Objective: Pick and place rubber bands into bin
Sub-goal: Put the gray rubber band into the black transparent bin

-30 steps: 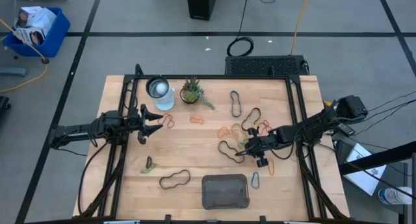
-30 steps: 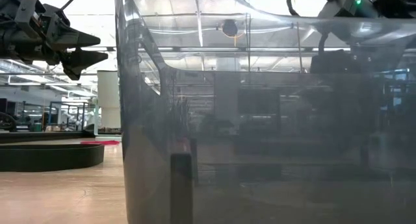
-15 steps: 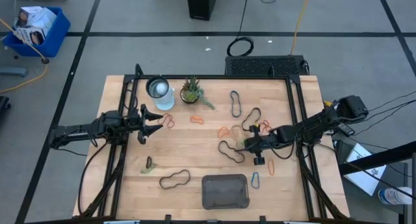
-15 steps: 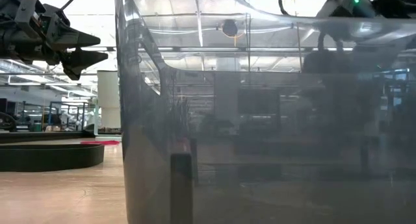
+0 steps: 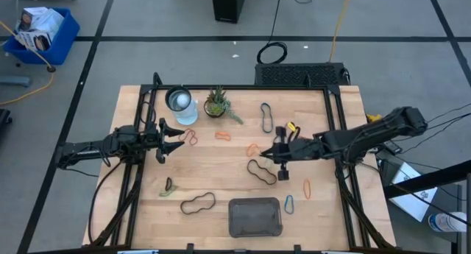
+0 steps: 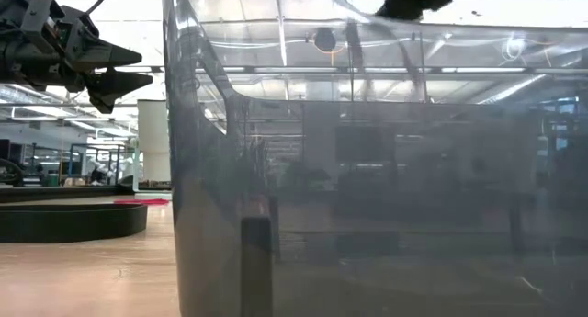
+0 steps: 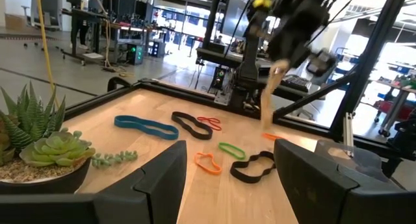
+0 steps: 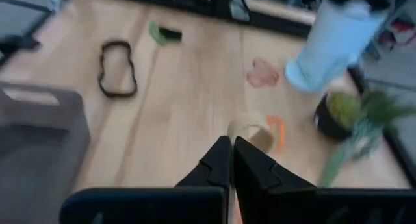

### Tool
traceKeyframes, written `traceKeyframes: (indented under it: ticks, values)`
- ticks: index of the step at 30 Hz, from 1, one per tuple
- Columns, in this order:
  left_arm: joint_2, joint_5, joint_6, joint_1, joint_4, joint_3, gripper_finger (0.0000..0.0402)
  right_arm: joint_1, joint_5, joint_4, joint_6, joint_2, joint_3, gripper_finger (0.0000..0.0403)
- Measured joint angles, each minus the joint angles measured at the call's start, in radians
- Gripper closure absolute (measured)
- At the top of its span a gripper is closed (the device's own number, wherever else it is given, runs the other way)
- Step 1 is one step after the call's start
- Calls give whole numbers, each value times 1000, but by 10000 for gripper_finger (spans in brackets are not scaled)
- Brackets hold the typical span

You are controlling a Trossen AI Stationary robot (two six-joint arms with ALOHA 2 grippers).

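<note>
over on the counter (image 5: 221,173) the bin (image 5: 255,217) looks empty, rubber bands (image 5: 262,171) lie scattered, the right gripper (image 5: 280,155) pinches a pale band with closed fingers, the left gripper (image 5: 173,134) waits spread: barely begun.

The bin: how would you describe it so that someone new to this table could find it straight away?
Go to the wooden table's near edge in the high view, a little right of its middle. The bin is the shallow dark grey rectangular tray with rounded corners lying flat there. A wavy black rubber band lies to its left and a small blue rubber band to its right; it is the only solid container among thin loops.
</note>
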Motion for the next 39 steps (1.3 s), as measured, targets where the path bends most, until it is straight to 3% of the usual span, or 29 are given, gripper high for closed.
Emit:
traceKeyframes:
  ticks: [8,15,24,27,31,39]
  values:
    - [0,0,0,0,0,0,162,77,3,-269,24,138,363,402]
    - [0,-20,0,0,2,0,162,201,-5,-400,160,301,524,402]
    - [0,-21,0,0,1,0,163,323,-9,-405,465,442,585,403]
    - [0,-21,0,0,1,0,162,333,-90,-412,539,495,585,403]
    - [0,-22,0,0,1,0,162,333,-183,-425,553,571,584,403]
    - [0,-23,0,0,0,0,162,333,-190,-476,553,665,584,403]
